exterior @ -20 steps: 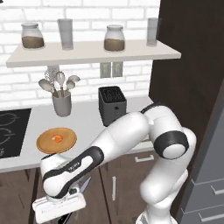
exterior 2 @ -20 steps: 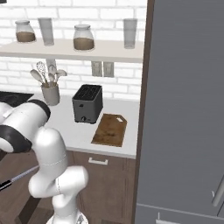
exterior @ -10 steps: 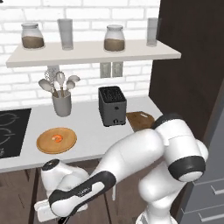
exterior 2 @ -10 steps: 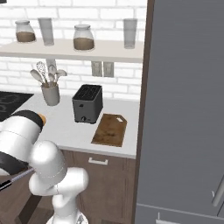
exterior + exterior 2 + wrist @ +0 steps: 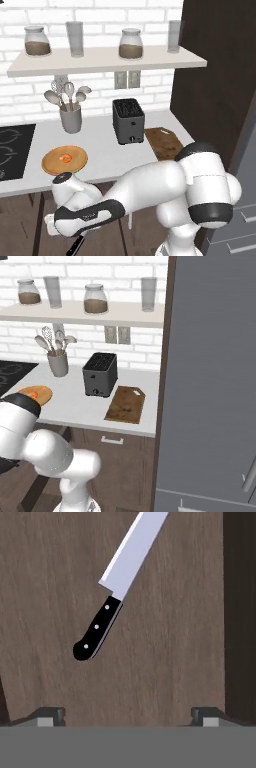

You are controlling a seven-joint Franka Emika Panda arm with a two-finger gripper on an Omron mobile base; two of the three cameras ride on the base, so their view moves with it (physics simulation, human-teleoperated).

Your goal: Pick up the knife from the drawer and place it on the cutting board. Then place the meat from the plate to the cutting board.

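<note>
The knife (image 5: 97,631) lies flat on the wooden floor of the drawer (image 5: 170,642). Its black handle points toward me and its silver-grey blade runs up and to the right, out of the hand view. My gripper (image 5: 127,716) hovers above it, open and holding nothing, with the handle just ahead of the left fingertip (image 5: 50,714). The dark brown cutting board (image 5: 162,142) (image 5: 125,404) lies on the counter right of the toaster. The small orange-pink meat (image 5: 65,158) (image 5: 33,394) sits on the round tan plate (image 5: 52,165) (image 5: 44,391) at the counter's left.
A black toaster (image 5: 128,120) stands between plate and board. A grey holder with spoons and ladles (image 5: 70,112) sits at the back. A cooktop (image 5: 12,150) lies left. A tall dark cabinet (image 5: 210,381) rises on the right. The drawer's dark side wall (image 5: 240,612) is close.
The arm has folded lower, its elbow dropping below the counter edge, while the hand stays low at the drawer. The jaws remain open.
</note>
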